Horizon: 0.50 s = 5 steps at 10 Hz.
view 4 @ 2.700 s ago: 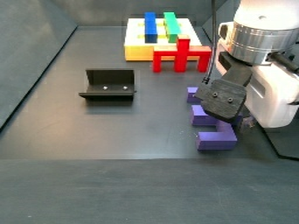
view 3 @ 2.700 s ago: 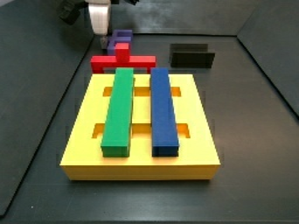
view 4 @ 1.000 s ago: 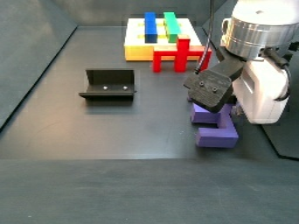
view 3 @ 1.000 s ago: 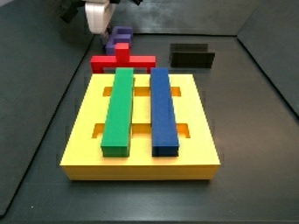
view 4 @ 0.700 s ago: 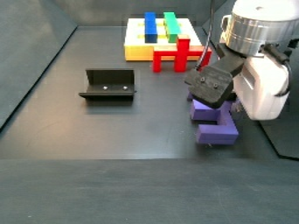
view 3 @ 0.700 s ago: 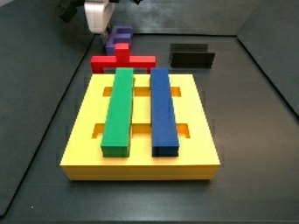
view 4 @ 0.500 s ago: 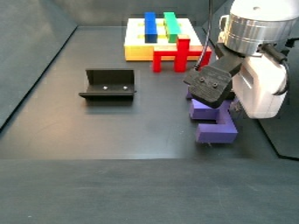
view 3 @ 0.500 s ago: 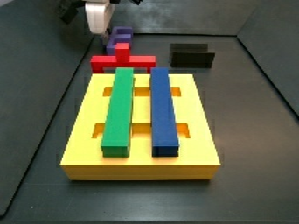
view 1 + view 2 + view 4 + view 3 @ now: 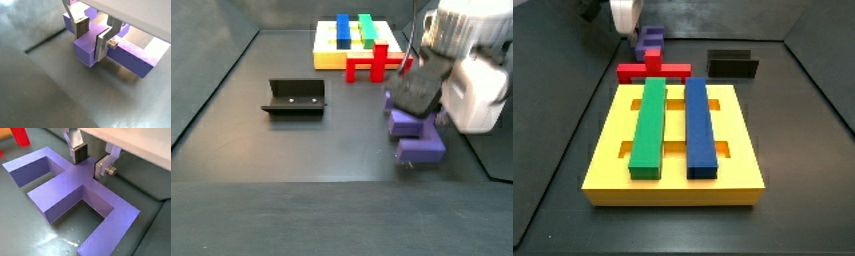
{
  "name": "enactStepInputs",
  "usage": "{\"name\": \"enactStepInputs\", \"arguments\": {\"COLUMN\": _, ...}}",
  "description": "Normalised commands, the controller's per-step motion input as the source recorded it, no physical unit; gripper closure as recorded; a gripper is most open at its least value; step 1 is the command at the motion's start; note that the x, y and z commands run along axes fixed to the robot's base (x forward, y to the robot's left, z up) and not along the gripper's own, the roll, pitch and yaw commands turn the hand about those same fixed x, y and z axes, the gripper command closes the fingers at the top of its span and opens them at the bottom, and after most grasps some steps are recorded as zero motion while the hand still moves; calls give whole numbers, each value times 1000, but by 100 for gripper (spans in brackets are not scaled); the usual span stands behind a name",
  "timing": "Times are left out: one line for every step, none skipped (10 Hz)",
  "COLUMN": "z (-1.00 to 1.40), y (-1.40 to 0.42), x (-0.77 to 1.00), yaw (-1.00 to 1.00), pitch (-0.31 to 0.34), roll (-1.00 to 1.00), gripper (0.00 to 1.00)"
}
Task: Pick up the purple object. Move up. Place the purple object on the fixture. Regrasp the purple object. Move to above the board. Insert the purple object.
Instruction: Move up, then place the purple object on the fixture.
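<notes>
1. One purple object (image 9: 73, 188), a branching block, is clamped at its middle bar.
2. One gripper (image 9: 91, 159), jaws narrowed onto that bar, both fingers (image 9: 105, 42) touching it.
3. One red piece (image 9: 376, 63), one fixture (image 9: 295, 97), one yellow board (image 9: 676, 150) carrying one green bar (image 9: 648, 125) and one blue bar (image 9: 699, 123).

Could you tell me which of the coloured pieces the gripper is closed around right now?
The purple object: the gripper grips its middle bar. The red piece stands free beside the board, and the green and blue bars lie on it.
</notes>
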Motion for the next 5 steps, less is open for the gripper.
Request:
{"name": "enactStepInputs", "arguments": {"z": 521, "y": -16, "x": 16, "yaw": -48, "pitch": 45, "roll": 20, "gripper": 100}}
{"name": "enactStepInputs", "arguments": {"z": 324, "y": -1, "x": 14, "yaw": -42, "pitch": 41, "roll": 40, "gripper": 100}}
{"name": "enactStepInputs", "arguments": {"z": 0, "y": 0, "x": 17, "yaw": 0, "pitch": 0, "roll": 0, "gripper": 100}}
{"name": "enactStepInputs", "arguments": {"z": -91, "y": 0, "x": 377, "yaw": 43, "pitch": -37, "roll": -137, "gripper": 100}}
{"name": "enactStepInputs", "arguments": {"z": -26, "y": 0, "x": 537, "yaw": 120, "pitch": 0, "roll": -206, "gripper": 100}}
